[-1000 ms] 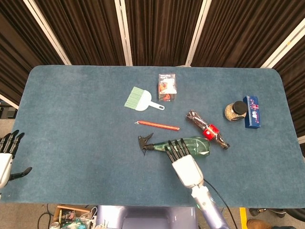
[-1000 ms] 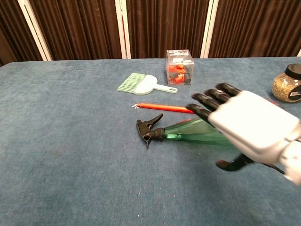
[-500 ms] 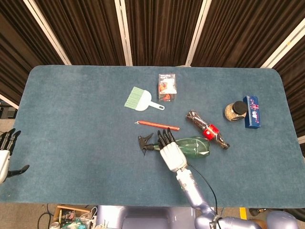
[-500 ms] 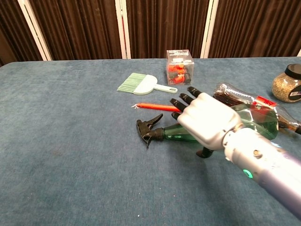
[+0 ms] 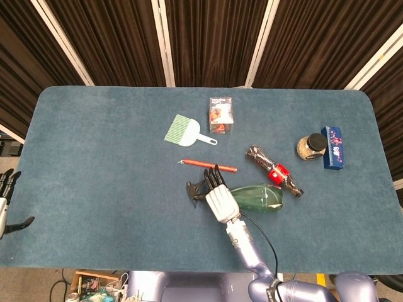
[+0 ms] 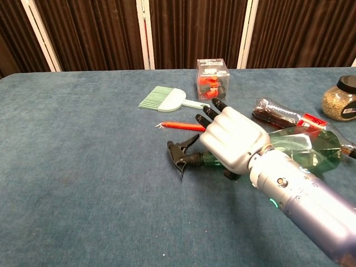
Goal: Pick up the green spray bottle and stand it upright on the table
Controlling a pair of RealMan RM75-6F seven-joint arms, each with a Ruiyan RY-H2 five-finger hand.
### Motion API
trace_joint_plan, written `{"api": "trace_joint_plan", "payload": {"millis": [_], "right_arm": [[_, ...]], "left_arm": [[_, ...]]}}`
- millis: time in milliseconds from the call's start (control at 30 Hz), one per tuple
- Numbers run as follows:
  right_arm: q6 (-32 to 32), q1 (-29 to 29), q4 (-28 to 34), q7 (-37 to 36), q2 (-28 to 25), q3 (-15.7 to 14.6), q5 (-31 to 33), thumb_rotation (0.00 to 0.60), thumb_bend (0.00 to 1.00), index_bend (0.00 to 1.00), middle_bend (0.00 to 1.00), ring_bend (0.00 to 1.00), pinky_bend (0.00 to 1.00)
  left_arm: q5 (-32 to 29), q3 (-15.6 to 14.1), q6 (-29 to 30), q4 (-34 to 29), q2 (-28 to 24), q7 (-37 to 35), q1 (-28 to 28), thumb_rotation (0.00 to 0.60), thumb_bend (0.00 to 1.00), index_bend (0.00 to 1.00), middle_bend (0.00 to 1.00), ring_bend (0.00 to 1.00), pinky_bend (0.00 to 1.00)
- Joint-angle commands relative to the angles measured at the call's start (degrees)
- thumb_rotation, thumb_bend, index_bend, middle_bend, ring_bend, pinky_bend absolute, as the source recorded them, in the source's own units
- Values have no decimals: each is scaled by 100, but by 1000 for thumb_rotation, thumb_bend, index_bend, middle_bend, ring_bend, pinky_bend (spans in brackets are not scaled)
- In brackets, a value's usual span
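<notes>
The green spray bottle [image 5: 259, 196] [image 6: 305, 148] lies on its side on the blue table [image 5: 94, 157], with its black trigger head [image 5: 194, 189] [image 6: 181, 153] pointing left. My right hand [image 5: 218, 195] [image 6: 231, 139] lies over the bottle's neck, fingers stretched out across it and thumb down on the near side. The neck under the palm is hidden, and no closed grip shows. My left hand [image 5: 6, 196] hangs off the table's left edge with fingers apart, holding nothing.
A red pen [image 5: 208, 165] [image 6: 181, 126] lies just beyond the fingertips. A cola bottle [image 5: 274, 170] [image 6: 283, 115] lies right of the spray bottle. Further back are a green brush [image 5: 186, 131] [image 6: 167, 99], a clear box [image 5: 221, 115] [image 6: 212, 79], a jar [image 5: 311, 146] [image 6: 340, 98] and a blue box [image 5: 332, 148].
My right hand has slid left from the bottle's body onto its neck. The bottle has shifted slightly, its trigger head moving a little right. The left hand has drifted further off the table.
</notes>
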State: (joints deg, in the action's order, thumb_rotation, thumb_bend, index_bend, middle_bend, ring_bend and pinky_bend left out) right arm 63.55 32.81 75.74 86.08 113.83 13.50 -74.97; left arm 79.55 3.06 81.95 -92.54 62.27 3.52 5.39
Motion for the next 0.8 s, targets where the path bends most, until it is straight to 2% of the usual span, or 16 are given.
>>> {"api": "trace_joint_plan", "payload": {"millis": [33, 200, 467, 633, 800], "right_arm": [[250, 52, -54, -79, -25, -57, -262, 600, 525, 912, 134, 0, 0], [647, 57, 202, -153, -274, -111, -654, 600, 529, 906, 135, 0, 0], [1235, 27, 1085, -1359, -1041, -107, -1472, 600, 528, 908, 136, 0, 20], [1671, -129, 1949, -2551, -1544, 35, -1703, 600, 528, 914, 138, 0, 19], [2167, -422, 2892, -4307, -1904, 138, -1696, 600, 527, 919, 141, 0, 0]], "left_arm": [[40, -11, 40, -12, -18, -30, -20, 600, 46, 0, 0, 7, 97], [163, -43, 136, -24, -41, -91, -60, 600, 45, 0, 0, 8, 97], [367, -123, 222, -27, -55, -127, -99, 600, 46, 0, 0, 7, 97], [492, -172, 257, -45, -68, -181, -115, 600, 46, 0, 0, 7, 97], [585, -229, 150, -51, -103, -302, -71, 600, 46, 0, 0, 7, 97]]}}
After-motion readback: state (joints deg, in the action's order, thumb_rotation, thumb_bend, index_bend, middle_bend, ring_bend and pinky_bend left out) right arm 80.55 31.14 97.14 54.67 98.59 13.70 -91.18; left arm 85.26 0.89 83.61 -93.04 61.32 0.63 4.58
